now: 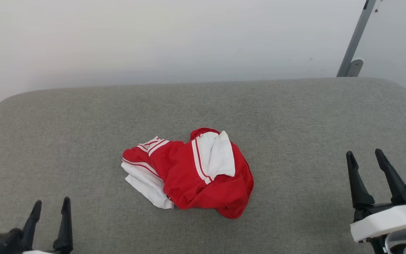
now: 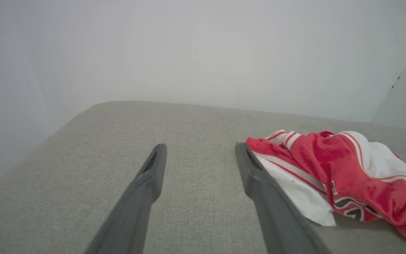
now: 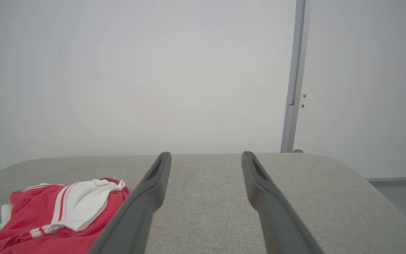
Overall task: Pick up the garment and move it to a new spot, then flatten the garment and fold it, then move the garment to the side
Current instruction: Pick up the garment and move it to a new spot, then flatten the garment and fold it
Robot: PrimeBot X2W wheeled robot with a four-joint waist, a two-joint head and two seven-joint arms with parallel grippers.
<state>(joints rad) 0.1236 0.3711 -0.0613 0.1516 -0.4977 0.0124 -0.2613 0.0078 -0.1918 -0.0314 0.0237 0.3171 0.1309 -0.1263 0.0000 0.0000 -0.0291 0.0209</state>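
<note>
Scene: crumpled jersey (image 1: 189, 173) on counter (image 1: 83, 123) | tools: our left tool (image 1: 52, 200) and right tool (image 1: 364, 152) wide open, empty | step: we should pinch a raised fold deeply.

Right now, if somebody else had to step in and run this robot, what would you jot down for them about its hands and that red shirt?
The left hand is open and empty, at the near left.
The right hand is open and empty, at the near right.
The garment lies in a crumpled red-and-white heap at the middle of the grey padded surface, with neither hand touching it.
Done: nothing that shows yet.
Left: pick it up and move it, flatten it, fold it, set it to the side.
</note>
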